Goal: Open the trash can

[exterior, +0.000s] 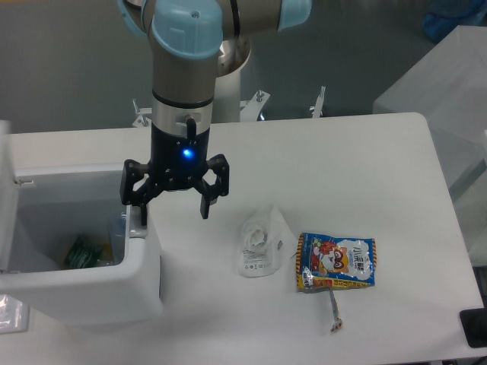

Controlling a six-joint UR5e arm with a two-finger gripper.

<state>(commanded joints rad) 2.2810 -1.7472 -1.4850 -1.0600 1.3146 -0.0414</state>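
The white trash can (99, 293) stands at the table's left front. Its lid (6, 194) is swung up at the far left edge, so the inside shows, with green and other litter (80, 251) at the bottom. My gripper (171, 211) is open, fingers spread wide, pointing down over the bin's right rim. One fingertip (141, 214) sits at the small grey button (135, 226) on that rim, and the other hangs over the table beside the bin.
A crumpled white wrapper (261, 243) lies right of the bin. A blue and orange snack packet (335, 261) lies further right, with a small stick (334, 312) below it. A dark object (473, 327) sits at the table's front right corner.
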